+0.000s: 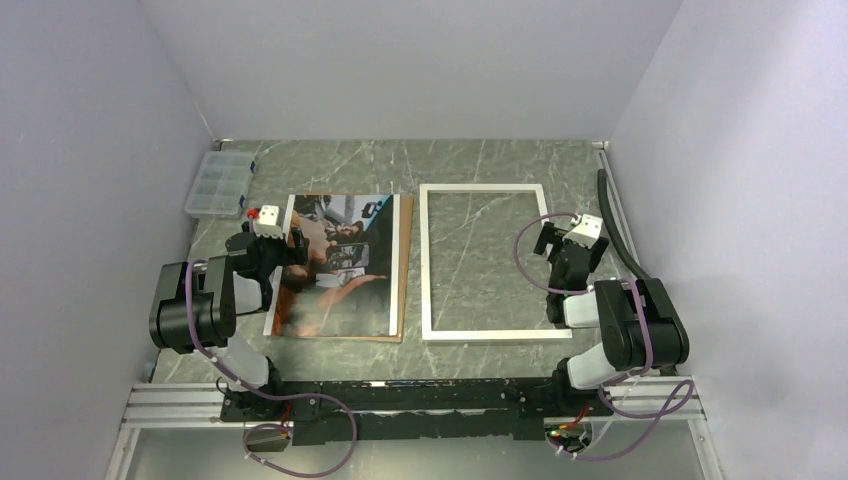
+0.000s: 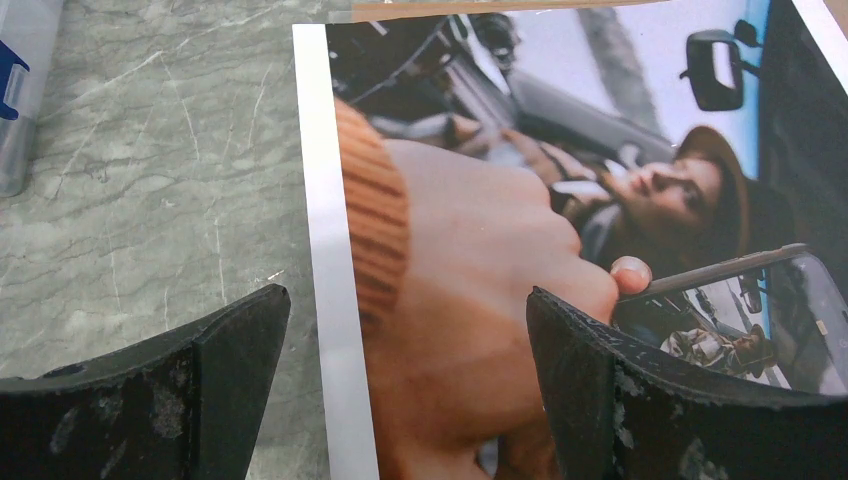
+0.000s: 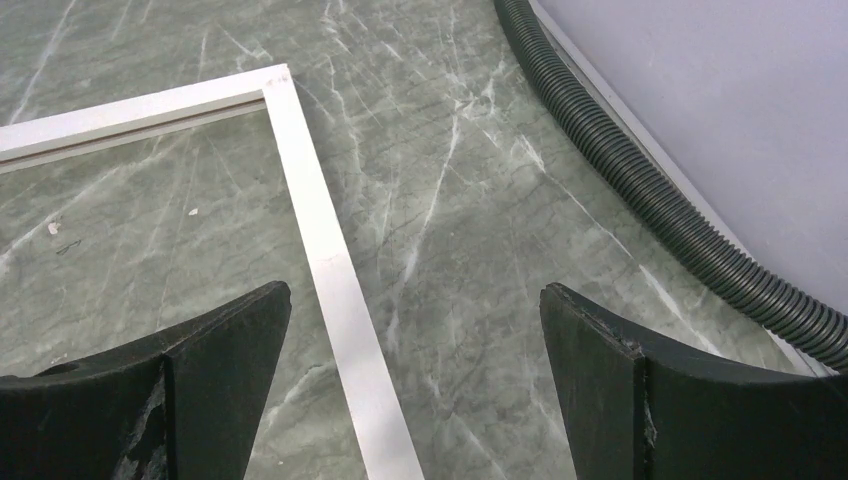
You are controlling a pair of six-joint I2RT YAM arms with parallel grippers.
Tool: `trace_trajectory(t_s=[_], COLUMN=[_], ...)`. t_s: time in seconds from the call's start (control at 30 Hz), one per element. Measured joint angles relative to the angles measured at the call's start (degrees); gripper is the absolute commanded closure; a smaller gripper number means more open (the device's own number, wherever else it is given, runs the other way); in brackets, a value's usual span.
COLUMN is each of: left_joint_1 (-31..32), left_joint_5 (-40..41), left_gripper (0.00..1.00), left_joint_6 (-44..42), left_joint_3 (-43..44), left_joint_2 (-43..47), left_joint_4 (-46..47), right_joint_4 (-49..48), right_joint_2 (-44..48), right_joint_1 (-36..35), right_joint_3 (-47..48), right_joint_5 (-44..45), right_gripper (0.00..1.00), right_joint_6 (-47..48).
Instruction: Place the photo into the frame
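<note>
The photo (image 1: 340,265) lies flat on a backing panel (image 1: 403,275) on the left half of the table (image 1: 480,165). The frame (image 1: 423,262) lies just right of them, apart. A compartment box (image 1: 219,183) sits behind the photo, far left. The left gripper (image 2: 408,330) straddles the photo's left edge and the right gripper (image 3: 415,330) the frame's right rim.

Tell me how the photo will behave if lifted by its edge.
Likely floppy: the photo is a thin sheet. Probably slippery, since its face looks glossy. Its edge lies flush on the table, so pinching may be hard.
</note>
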State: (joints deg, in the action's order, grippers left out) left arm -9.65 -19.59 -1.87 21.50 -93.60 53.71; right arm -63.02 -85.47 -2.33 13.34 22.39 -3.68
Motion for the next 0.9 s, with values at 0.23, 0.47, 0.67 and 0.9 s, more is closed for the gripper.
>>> trace_trajectory(t_s=[0.23, 0.47, 0.67, 0.9], left_joint_1=[0.00, 0.00, -0.02, -0.42], left_joint_5=[0.00, 0.00, -0.11, -1.14], left_gripper=[0.06, 0.06, 0.06, 0.06], left_joint_6=[0.00, -0.02, 0.00, -0.09], left_joint_3=[0.00, 0.00, 0.04, 13.77], left_joint_2=[0.00, 0.00, 0.00, 3.45], left_joint_4=[0.00, 0.00, -0.17, -24.06], right_joint_4=[0.00, 0.04, 4.81, 31.87], right_joint_2=[0.02, 0.00, 1.86, 9.44], right_joint_1=[0.00, 0.00, -0.02, -0.46], right_joint_3=[0.00, 0.00, 1.25, 21.79], right_joint_5=[0.00, 0.00, 0.02, -2.16], right_gripper=[0.00, 0.00, 0.00, 0.00], right_joint_6=[0.00, 0.00, 0.04, -4.83])
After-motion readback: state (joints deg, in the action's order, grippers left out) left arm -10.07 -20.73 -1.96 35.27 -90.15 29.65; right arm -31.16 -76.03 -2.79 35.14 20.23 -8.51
